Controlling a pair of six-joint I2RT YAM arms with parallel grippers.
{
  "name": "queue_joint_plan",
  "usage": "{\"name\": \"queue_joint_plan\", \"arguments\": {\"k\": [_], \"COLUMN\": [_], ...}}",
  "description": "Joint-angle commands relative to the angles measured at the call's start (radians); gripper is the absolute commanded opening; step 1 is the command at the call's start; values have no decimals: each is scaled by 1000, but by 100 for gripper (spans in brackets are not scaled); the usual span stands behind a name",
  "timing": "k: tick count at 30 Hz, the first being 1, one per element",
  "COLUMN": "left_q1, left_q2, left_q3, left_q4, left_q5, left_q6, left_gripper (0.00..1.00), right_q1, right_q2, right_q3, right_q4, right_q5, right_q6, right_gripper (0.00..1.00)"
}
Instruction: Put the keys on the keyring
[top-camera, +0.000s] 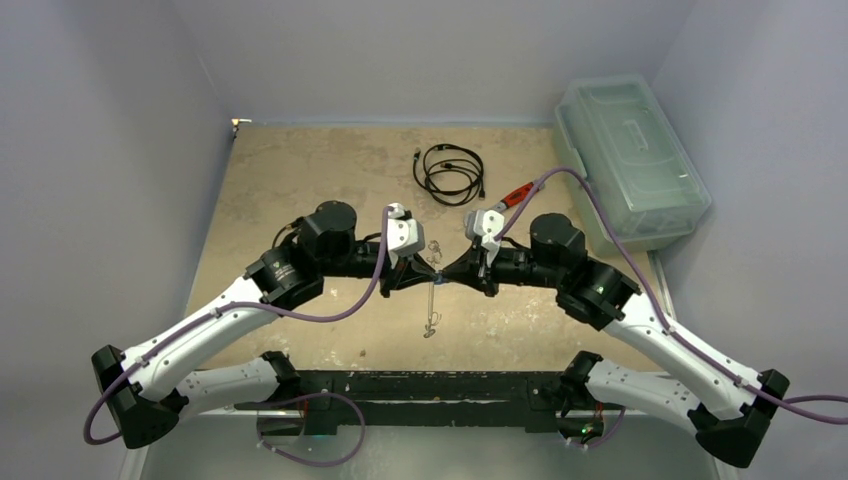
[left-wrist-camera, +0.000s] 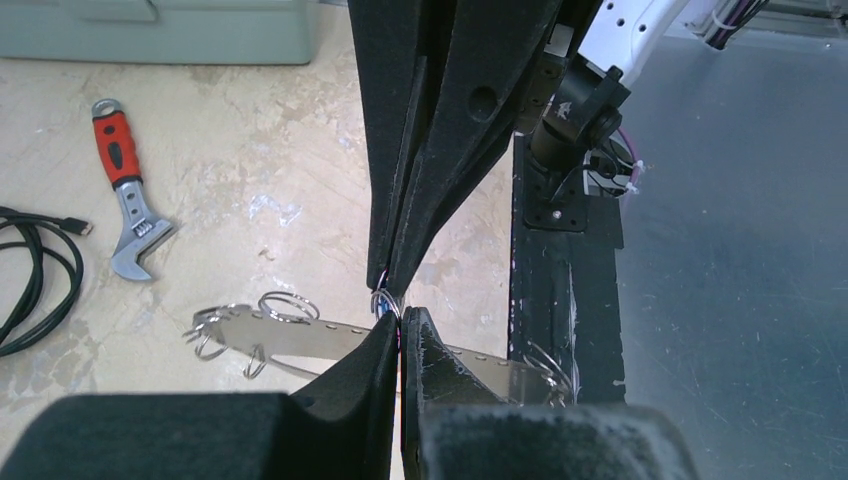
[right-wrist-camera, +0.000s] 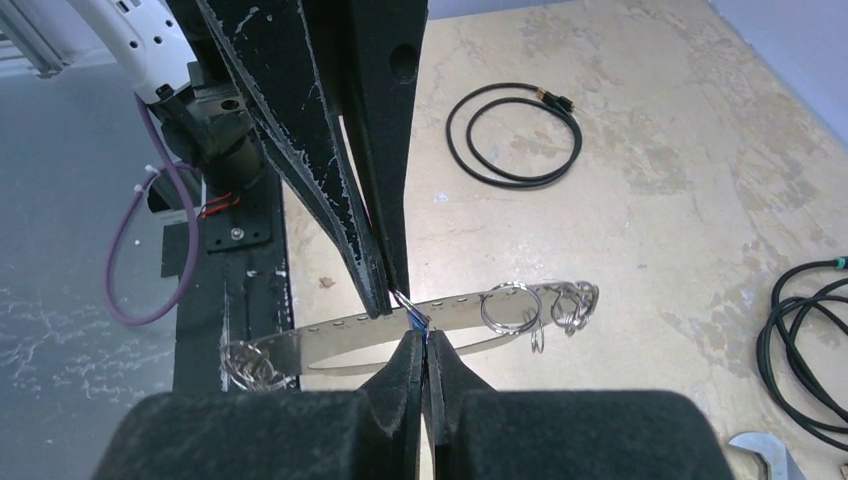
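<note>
Keyring (left-wrist-camera: 300, 340) lies beneath left hand (left-wrist-camera: 402, 322) meeting right hand (right-wrist-camera: 425, 340).

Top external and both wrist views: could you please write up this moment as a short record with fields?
left gripper: shut, tip to tip with the right
right gripper: shut
between tips: blue key and a small wire loop; who pinches which is unclear
keyring: flat silvery piece close by the tips, small loops at both ends; contact unclear
wrench: on the table, untouched
cable: coiled, far side
box: far right corner
</note>
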Motion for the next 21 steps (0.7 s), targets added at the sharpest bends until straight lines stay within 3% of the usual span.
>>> {"name": "queue_joint_plan", "arguments": {"k": [1,5,9,12,21], "left_q1": [0,0,-1,0,0], "left_q2": [-40,-50,-44,-45,-44], "left_q3": [9,5,10,11,9], "left_q4": [106,150,153,155,159], "left_q5": [70,86,99,109,115], "left_q6": [-30,-52,-54,-56,-51], "left_gripper": [0,0,0,0,0], "right_q1": [0,-1,0,1,0], "right_q2": [-27,-36,-50,-76,-156], "right_q3": [-10,-16,-16,-18,-16], "right_q4": [26,33,37,49,84], "right_q5": [27,17,13,15,-10], "right_q6": [8,14,16,19,26], "right_gripper": [3,11,33,44,51]}}
